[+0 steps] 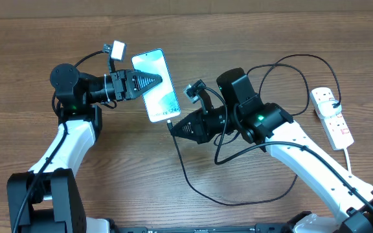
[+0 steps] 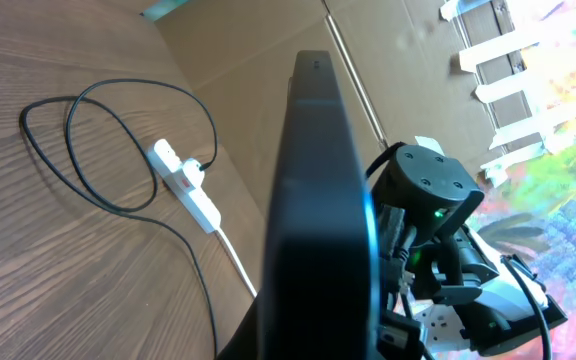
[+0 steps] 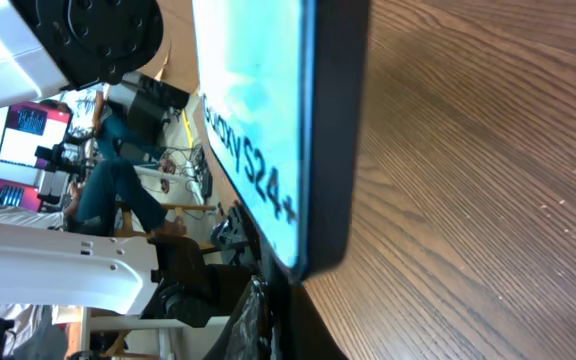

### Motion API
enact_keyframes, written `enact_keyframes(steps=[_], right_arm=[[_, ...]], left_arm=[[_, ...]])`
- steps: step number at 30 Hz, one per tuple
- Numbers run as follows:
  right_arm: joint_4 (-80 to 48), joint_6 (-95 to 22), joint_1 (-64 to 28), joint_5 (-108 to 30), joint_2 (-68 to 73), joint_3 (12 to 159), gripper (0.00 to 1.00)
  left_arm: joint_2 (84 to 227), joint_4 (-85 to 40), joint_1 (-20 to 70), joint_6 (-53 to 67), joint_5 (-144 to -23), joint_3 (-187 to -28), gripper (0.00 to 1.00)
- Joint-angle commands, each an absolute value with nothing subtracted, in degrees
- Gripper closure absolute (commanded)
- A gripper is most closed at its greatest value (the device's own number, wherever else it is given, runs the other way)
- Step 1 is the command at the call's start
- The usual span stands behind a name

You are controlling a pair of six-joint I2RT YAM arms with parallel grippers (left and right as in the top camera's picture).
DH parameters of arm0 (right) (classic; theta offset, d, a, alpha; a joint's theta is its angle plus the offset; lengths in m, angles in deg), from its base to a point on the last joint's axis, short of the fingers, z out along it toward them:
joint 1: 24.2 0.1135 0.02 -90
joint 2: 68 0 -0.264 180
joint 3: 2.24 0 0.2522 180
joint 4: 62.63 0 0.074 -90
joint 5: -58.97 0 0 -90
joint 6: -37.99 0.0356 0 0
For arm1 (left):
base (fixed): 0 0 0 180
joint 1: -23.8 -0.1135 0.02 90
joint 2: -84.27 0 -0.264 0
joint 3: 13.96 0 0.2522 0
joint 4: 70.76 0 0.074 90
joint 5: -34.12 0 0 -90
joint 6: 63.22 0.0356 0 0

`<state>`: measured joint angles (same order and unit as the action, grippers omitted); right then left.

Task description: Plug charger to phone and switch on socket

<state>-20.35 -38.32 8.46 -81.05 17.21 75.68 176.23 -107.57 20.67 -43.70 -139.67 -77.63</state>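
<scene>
The big brown table (image 1: pixel 135 175) has two robot arms on it. The left gripper (image 1: pixel 157 81) has its fingers closed on the phone (image 1: pixel 160 97), near the middle of the table and a bit toward the far edge, with the screen facing up. The right gripper (image 1: pixel 175 127) is at the near end of the phone. Its fingers are closed. The long black charger (image 1: pixel 225 203) loops toward the near edge and the right edge. The white socket (image 1: pixel 332 116) lies flat by the right edge. The small plug tip (image 1: pixel 170 122) touches the near end of the phone.
</scene>
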Motion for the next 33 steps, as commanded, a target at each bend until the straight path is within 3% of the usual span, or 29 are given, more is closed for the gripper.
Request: enact_keyframes(steps=[1,33], right_arm=[[-20.99,-38.71,8.75,-81.2,15.97,75.97,0.96],[-25.58,-38.32,8.55,-82.43,16.01,75.97,0.96]], left_arm=[[175.88,-107.78,20.45,-42.61,-139.05,-78.55,0.96],[175.88,-107.83,20.45,-42.58,-142.68,-78.55,0.96]])
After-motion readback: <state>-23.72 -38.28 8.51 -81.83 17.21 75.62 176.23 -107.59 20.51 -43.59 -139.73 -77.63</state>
